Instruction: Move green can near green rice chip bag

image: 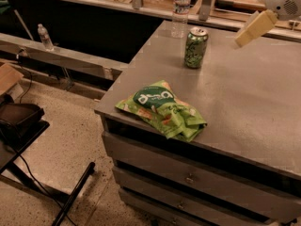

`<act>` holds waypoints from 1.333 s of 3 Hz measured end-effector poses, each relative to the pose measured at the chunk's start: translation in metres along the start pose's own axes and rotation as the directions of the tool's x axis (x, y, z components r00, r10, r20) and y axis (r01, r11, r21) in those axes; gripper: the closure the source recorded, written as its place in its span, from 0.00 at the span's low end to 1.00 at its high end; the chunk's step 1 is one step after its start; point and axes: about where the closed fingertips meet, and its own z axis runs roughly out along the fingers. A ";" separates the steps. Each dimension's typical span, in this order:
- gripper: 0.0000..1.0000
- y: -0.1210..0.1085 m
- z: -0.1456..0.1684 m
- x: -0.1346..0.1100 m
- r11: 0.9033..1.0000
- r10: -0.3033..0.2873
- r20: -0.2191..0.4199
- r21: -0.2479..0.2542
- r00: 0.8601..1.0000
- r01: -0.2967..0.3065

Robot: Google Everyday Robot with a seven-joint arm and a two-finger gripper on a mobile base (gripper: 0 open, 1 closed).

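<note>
**Camera view: pincer up at the far right, can not yet taken**

Camera view, the only one. The pincer (254,28) hangs above the desk (263,102) at the far right, well apart from the can (196,47) and touching nothing. It is wide open.

The can stands upright near the back of the desk, just in front of a clear water bottle (180,11). The chip bag (162,109) lies flat and crumpled at the front left corner, one end at the very lip.

To my eye the reach comes first. It should come in from the right or from above, so the bottle behind is not knocked, and grip the can at mid-height.

Bare desk lies between can and bag, so the path looks free. I would set the can down on the inner side of the bag, away from the front and left edges, where the drop goes to the floor (61,149).
</note>
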 end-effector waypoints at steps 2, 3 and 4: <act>0.00 -0.009 0.094 -0.004 0.965 0.252 0.212 0.024 0.944 -0.263; 0.00 -0.021 0.144 -0.005 0.930 0.336 0.275 0.053 0.901 -0.363; 0.00 -0.024 0.143 -0.006 0.930 0.333 0.280 0.061 0.900 -0.363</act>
